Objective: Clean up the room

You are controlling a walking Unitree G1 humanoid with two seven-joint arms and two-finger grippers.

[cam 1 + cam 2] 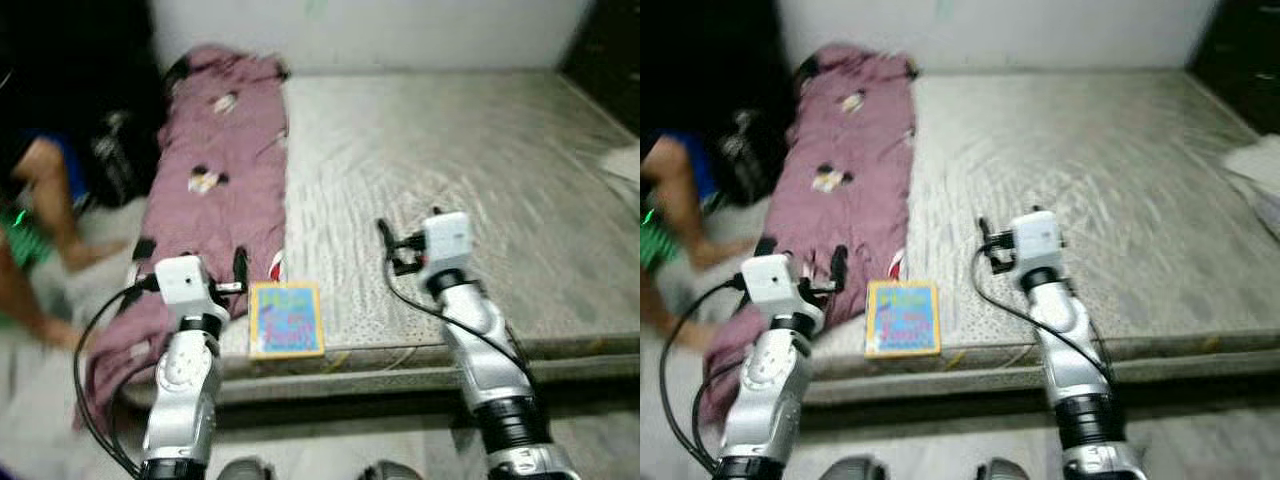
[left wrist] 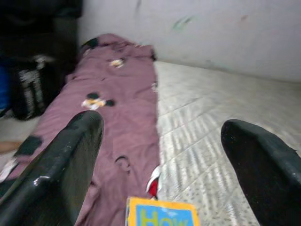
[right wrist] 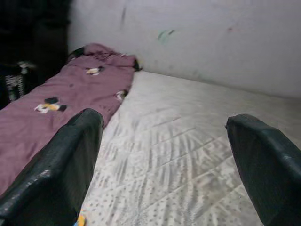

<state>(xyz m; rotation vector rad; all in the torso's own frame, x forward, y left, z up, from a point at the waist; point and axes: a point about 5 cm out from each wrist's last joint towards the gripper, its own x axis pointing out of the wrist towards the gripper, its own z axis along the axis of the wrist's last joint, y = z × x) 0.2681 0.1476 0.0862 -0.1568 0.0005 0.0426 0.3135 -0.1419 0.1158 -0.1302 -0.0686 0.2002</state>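
From the head camera, a bare grey mattress [image 1: 470, 170] fills the middle of the scene, running from the near edge to the far wall. A mauve blanket [image 1: 215, 170] with small cartoon prints lies along its left side, its long axis running near to far, its near end spilling over the mattress corner toward the floor. A colourful book [image 1: 286, 319] lies flat at the near edge of the mattress, just right of the blanket, cover up, its longer side running near to far and its top edge toward the far wall. The left gripper [image 1: 238, 276] hovers just left of the book, over the blanket's near end; the right gripper [image 1: 386, 243] hovers above bare mattress, to the right of the book and farther in. A person's bare leg [image 1: 45, 200] shows at the far left on the floor. In the left wrist view, the two black fingers [image 2: 61, 165] stand wide apart, released, with the book's top edge [image 2: 162, 215] between them. In the right wrist view, the fingers [image 3: 56, 169] are likewise spread and holding nothing, above the mattress.
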